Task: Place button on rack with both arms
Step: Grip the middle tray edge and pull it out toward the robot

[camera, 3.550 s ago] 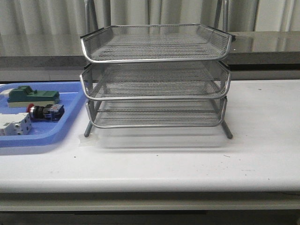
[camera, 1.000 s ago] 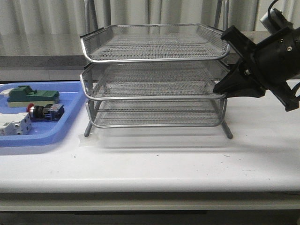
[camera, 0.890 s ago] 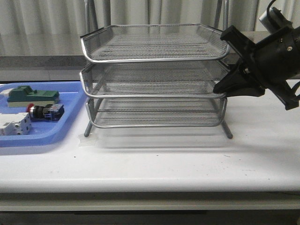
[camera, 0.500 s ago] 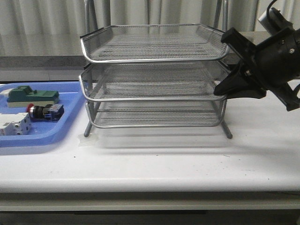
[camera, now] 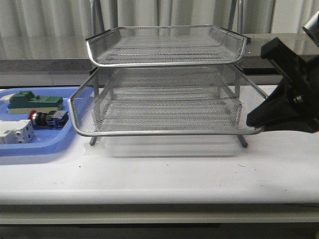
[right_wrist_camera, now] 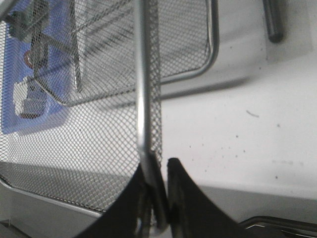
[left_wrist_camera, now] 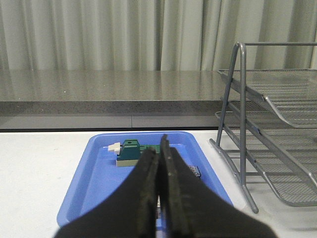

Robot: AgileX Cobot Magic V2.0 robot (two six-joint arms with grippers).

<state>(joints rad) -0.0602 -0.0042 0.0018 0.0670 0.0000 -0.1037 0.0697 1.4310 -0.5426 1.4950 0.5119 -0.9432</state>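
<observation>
Silver wire-mesh rack (camera: 167, 45), three tiers on a thin metal frame, stands mid-table on a matte white tabletop (camera: 164, 174). Top tier sits in place, shallow, with a rounded chrome rim. The middle tray (camera: 164, 107) is slid out toward the front, well proud of the tier above; its fine mesh is see-through, and the bottom tier shows only dimly through it.

Right gripper (right_wrist_camera: 161, 191): black, wedge-shaped fingers pinched on the right front corner of the middle tray. In the right wrist view the fingers (right_wrist_camera: 185, 198) bracket the chrome rim wire and a strip of mesh wall, jaws nearly together with the rim between them. From the front, the bulky black right arm (camera: 294, 94) tapers to a point meeting the tray corner.

Left gripper (left_wrist_camera: 159, 198): two long black rubbery fingers pressed flat against each other, nothing between them. It hovers level, short of the blue tray (camera: 70, 137), not touching anything I can make out.

The button (camera: 47, 118) lies on its side in the blue plastic tray, left of the rack and apart from it: red mushroom cap to the left, dark body, blue block at the right end. Behind it a green-topped block (camera: 35, 102) with a pale end; in front, a white circuit breaker (camera: 14, 133) near the middle of the tray. Tray is glossy, shallow, with rounded corners.

Behind the table: a dark speckled stone ledge (left_wrist_camera: 99, 91), pale pleated curtains (left_wrist_camera: 99, 34).
</observation>
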